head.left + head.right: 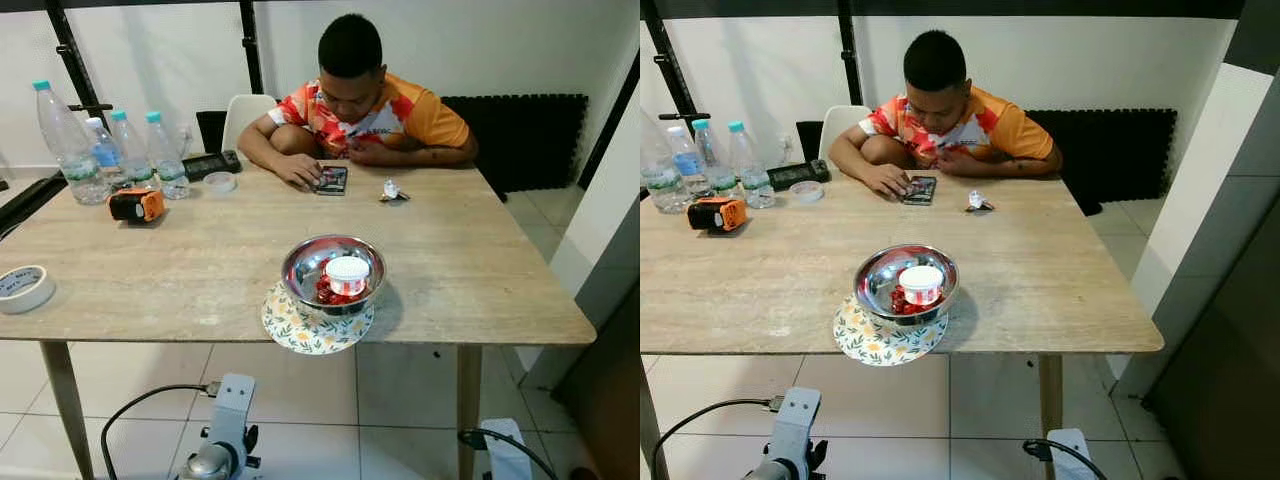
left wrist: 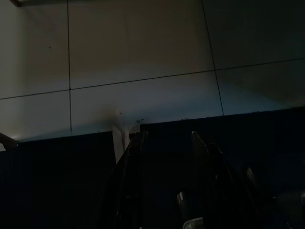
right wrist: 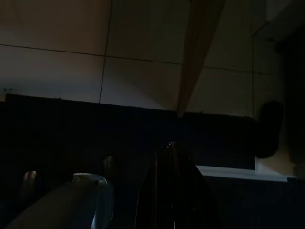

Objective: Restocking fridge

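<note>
Steel bowl [image 1: 333, 272] — set on a floral mat [image 1: 316, 327] at the near edge of the wooden table [image 1: 480, 260], within easy reach; red food and a white-lidded tub [image 1: 347, 273] are held inside, judged to be the stock for the fridge. Water bottles [image 1: 110, 152] are grouped at the far left corner, a tape roll [image 1: 22, 288] at the left edge. A seated person [image 1: 355, 105] is occupied with a phone [image 1: 331, 180]. Left gripper [image 2: 167, 157]: hung low over floor tiles, fingers parted, nothing held. Right gripper — hung idle; finger state cannot be told.
</note>
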`<state>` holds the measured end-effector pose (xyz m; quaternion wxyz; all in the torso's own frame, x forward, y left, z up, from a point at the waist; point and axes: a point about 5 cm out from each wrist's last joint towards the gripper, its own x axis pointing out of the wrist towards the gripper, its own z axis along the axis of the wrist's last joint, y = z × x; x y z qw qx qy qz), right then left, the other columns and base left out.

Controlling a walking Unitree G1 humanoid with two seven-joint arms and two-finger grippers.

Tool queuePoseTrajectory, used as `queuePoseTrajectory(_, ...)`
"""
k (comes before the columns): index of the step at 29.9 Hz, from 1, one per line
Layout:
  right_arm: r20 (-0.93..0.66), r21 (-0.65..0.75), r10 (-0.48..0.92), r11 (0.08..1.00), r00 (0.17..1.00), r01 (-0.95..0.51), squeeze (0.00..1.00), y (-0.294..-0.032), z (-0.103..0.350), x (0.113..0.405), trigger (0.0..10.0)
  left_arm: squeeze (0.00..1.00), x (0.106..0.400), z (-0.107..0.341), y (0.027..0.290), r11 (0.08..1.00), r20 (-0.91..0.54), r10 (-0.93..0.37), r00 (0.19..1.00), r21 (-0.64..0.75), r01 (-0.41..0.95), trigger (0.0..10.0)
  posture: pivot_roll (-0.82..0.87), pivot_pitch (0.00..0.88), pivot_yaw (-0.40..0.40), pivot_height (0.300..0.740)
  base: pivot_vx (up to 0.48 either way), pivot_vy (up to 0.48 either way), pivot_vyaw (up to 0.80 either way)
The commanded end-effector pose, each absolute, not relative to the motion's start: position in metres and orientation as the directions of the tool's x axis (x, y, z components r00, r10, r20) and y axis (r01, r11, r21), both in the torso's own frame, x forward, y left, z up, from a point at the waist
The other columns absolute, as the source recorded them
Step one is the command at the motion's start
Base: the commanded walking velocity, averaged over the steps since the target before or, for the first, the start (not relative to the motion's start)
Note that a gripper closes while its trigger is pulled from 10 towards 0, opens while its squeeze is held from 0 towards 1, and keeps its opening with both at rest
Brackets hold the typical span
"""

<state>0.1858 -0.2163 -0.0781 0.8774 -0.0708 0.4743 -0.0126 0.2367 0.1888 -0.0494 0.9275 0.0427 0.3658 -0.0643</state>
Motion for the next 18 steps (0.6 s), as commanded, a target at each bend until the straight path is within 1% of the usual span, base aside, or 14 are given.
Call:
queuePoseTrajectory(1, -0.819, -0.143, -0.082, 0.988, 0.568, -0.063, 0.0, -0.217, -0.075, 0.191, 10.0, 0.0, 0.235, -0.051, 0.187, 0.988, -0.684, -0.096, 0.723, 0.024, 0.154, 10.0, -0.04, 0.0, 0.002, 0.74, 0.0, 0.0, 0.0)
queuePoseTrajectory(2, -0.818, -0.094, 0.0, 0.986, 0.575, -0.135, 0.0, -0.214, -0.07, 0.2, 10.0, 0.0, 0.235, -0.051, 0.189, 0.99, -0.685, -0.086, 0.724, 0.021, 0.137, 10.0, -0.04, 0.0, 0.002, 0.74, 0.0, 0.0, 0.0)
queuePoseTrajectory(3, -0.818, -0.094, 0.0, 0.986, 0.575, -0.135, 0.0, -0.214, -0.07, 0.2, 10.0, 0.0, 0.235, -0.051, 0.189, 0.99, -0.685, -0.086, 0.724, 0.021, 0.137, 10.0, -0.04, 0.0, 0.002, 0.74, 0.0, 0.0, 0.0)
queuePoseTrajectory(4, -0.823, -0.069, 0.062, 0.976, 0.565, -0.208, 0.0, -0.212, -0.067, 0.205, 10.0, 0.0, 0.235, -0.051, 0.189, 0.99, -0.687, -0.086, 0.722, 0.02, 0.137, 10.0, -0.04, 0.0, 0.001, 0.74, 0.0, 0.0, 0.0)
queuePoseTrajectory(5, -0.823, -0.069, 0.062, 0.976, 0.565, -0.208, 0.0, -0.212, -0.067, 0.205, 10.0, 0.0, 0.235, -0.051, 0.189, 0.99, -0.687, -0.086, 0.722, 0.02, 0.137, 10.0, -0.04, 0.0, 0.001, 0.74, 0.0, 0.0, 0.0)
queuePoseTrajectory(6, -0.826, -0.053, 0.108, 0.962, 0.553, -0.267, 0.0, -0.209, -0.065, 0.209, 10.0, 0.0, 0.235, -0.051, 0.189, 0.99, -0.688, -0.088, 0.72, 0.02, 0.14, 10.0, -0.04, 0.0, 0.001, 0.74, 0.0, 0.0, 0.0)
queuePoseTrajectory(7, -0.824, -0.045, 0.178, 0.926, 0.538, -0.375, 0.0, -0.205, -0.06, 0.216, 10.0, 0.0, 0.234, -0.051, 0.19, 0.989, -0.689, -0.087, 0.719, 0.024, 0.143, 10.0, -0.04, 0.0, 0.001, 0.74, 0.0, 0.0, 0.0)
queuePoseTrajectory(8, -0.824, -0.045, 0.178, 0.926, 0.538, -0.375, 0.0, -0.205, -0.06, 0.216, 10.0, 0.0, 0.234, -0.051, 0.19, 0.989, -0.689, -0.087, 0.719, 0.024, 0.143, 10.0, -0.04, 0.0, 0.001, 0.74, 0.0, 0.0, 0.0)
queuePoseTrajectory(10, -0.816, -0.036, 0.27, 0.859, 0.512, -0.511, 0.0, -0.199, -0.053, 0.226, 10.0, 0.0, 0.233, -0.051, 0.192, 0.99, -0.694, -0.083, 0.715, 0.025, 0.139, 10.0, -0.04, 0.0, 0.003, 0.74, 0.0, 0.0, 0.0)
queuePoseTrajectory(12, -0.816, -0.036, 0.27, 0.859, 0.512, -0.511, 0.0, -0.199, -0.053, 0.226, 10.0, 0.0, 0.233, -0.051, 0.192, 0.99, -0.694, -0.083, 0.715, 0.025, 0.139, 10.0, -0.04, 0.0, 0.003, 0.74, 0.0, 0.0, 0.0)
queuePoseTrajectory(13, -0.798, -0.024, 0.332, 0.816, 0.502, -0.578, 0.0, -0.193, -0.046, 0.235, 10.0, 0.0, 0.232, -0.052, 0.193, 0.991, -0.697, -0.085, 0.712, 0.015, 0.134, 10.0, -0.04, 0.0, 0.007, 0.74, 0.0, 0.326, 0.0)
queuePoseTrajectory(15, -0.748, -0.035, 0.431, 0.734, 0.505, -0.678, 0.0, -0.18, -0.026, 0.256, 10.0, 0.0, 0.231, -0.053, 0.193, 0.989, -0.699, -0.093, 0.709, 0.018, 0.147, 10.0, -0.05, 0.0, 0.007, 0.74, 0.0, 0.0, 0.0)
queuePoseTrajectory(16, -0.748, -0.035, 0.431, 0.734, 0.505, -0.678, 0.0, -0.18, -0.026, 0.256, 10.0, 0.0, 0.231, -0.053, 0.193, 0.989, -0.699, -0.093, 0.709, 0.018, 0.147, 10.0, -0.05, 0.0, 0.007, 0.74, 0.0, 0.0, 0.0)
queuePoseTrajectory(18, -0.712, -0.022, 0.51, 0.67, 0.482, -0.742, 0.0, -0.171, -0.01, 0.269, 10.0, 0.0, 0.23, -0.054, 0.192, 0.989, -0.704, -0.091, 0.704, 0.021, 0.148, 10.0, -0.04, 0.0, 0.007, 0.74, 0.0, 0.0, 0.0)
